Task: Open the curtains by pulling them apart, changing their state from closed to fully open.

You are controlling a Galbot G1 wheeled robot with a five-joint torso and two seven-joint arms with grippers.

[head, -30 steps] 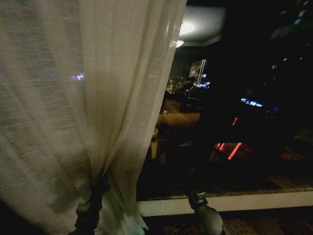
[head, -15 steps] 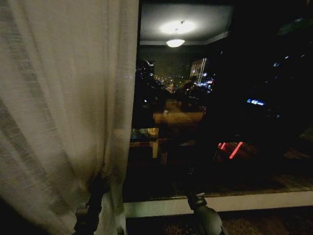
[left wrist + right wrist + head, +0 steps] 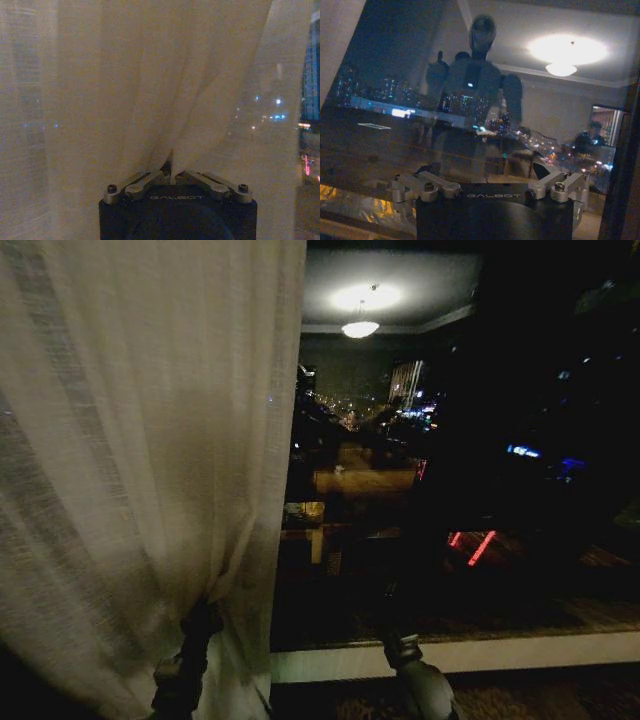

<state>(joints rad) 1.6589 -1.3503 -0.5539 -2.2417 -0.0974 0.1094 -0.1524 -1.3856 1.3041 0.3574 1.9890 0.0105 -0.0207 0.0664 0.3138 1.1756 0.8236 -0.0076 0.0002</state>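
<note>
Since half a second ago, the free edge of the sheer curtain (image 3: 150, 440) has swung back a little toward the middle of the window, and you can see it now covers slightly more of the dark glass than before; one second ago it reached still further across. You see the curtain filling the left part of the head view, hanging in long pleats, and its lower part is gathered to a narrow bunch where the left gripper (image 3: 200, 618) meets it. In the left wrist view the left gripper (image 3: 171, 175) has its fingers (image 3: 150, 178) drawn together on a pinched fold of the fabric, and the folds spread upward from this point like a fan. The right gripper (image 3: 395, 625) stands low in front of the window glass (image 3: 450, 490), well apart from the curtain, and touches no fabric. In the right wrist view the right gripper (image 3: 492, 186) has its fingers (image 3: 427, 186) spread wide with nothing between them, and the glass reflects the robot and a ceiling lamp (image 3: 561, 69). Below the glass runs a pale window sill (image 3: 520, 652).
</note>
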